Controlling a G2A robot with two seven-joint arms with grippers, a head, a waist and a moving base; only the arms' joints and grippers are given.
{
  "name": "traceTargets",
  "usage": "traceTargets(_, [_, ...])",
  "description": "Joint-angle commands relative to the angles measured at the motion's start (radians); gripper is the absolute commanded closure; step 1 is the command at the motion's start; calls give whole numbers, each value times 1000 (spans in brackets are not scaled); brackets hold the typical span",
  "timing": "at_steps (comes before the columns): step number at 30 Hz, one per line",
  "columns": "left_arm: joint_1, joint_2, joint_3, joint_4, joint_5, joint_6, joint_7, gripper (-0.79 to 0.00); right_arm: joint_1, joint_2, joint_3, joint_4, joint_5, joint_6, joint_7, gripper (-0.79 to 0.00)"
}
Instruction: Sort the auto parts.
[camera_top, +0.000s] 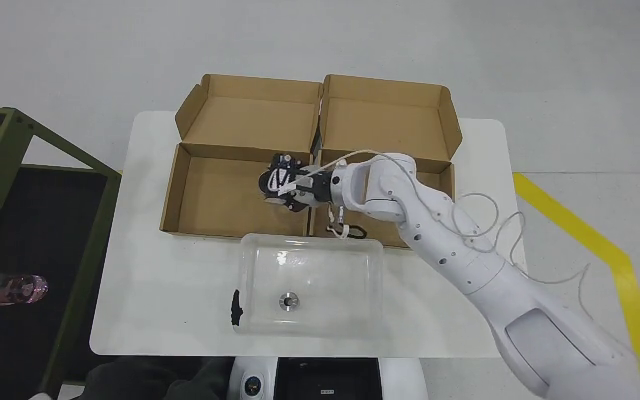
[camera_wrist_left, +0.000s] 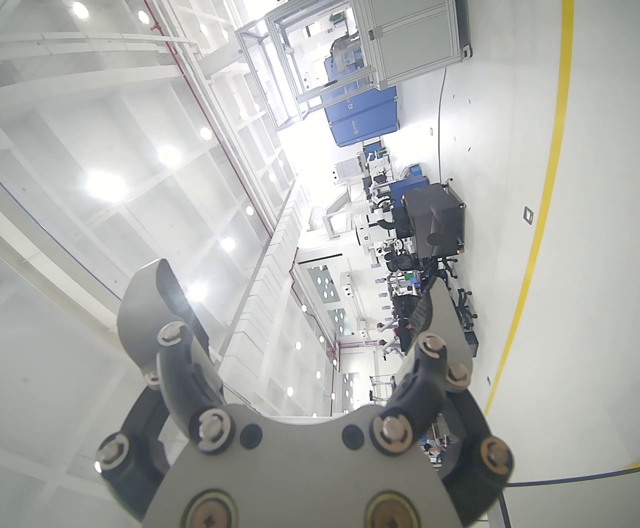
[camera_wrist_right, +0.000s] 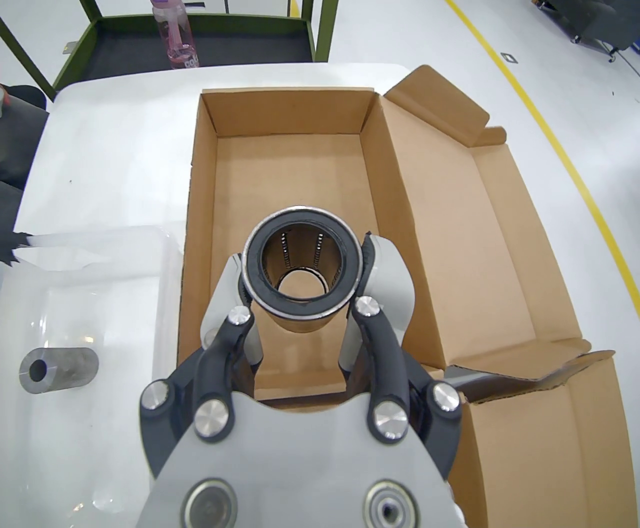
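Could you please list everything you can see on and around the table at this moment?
bearing: one, black and silver, held above one box's bare floor
metal cylinder: one, grey, standing in the clear bin
clear bin: one, transparent, at the table's near edge
cardboard boxes: two, brown, open, side by side behind the bin
table: one, white
bottle: one, pink, in the green-framed cart beside the table
right gripper: one, silver and black, shut on the bearing
left gripper: one, silver and black, open, facing out across the room

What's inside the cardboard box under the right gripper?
The cardboard box shows only bare brown floor. The right gripper, shut on the bearing, covers part of that floor, so anything lying there cannot be seen.
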Motion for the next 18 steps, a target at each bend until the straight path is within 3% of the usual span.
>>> traceTargets(1, [0,0,0,0,0,0,0,-785,17,-12,-13,41,3,4,-11,0])
traceTargets(18, [0,0,0,0,0,0,0,-785,89,-100,-95,269,-27,75,-70,0])
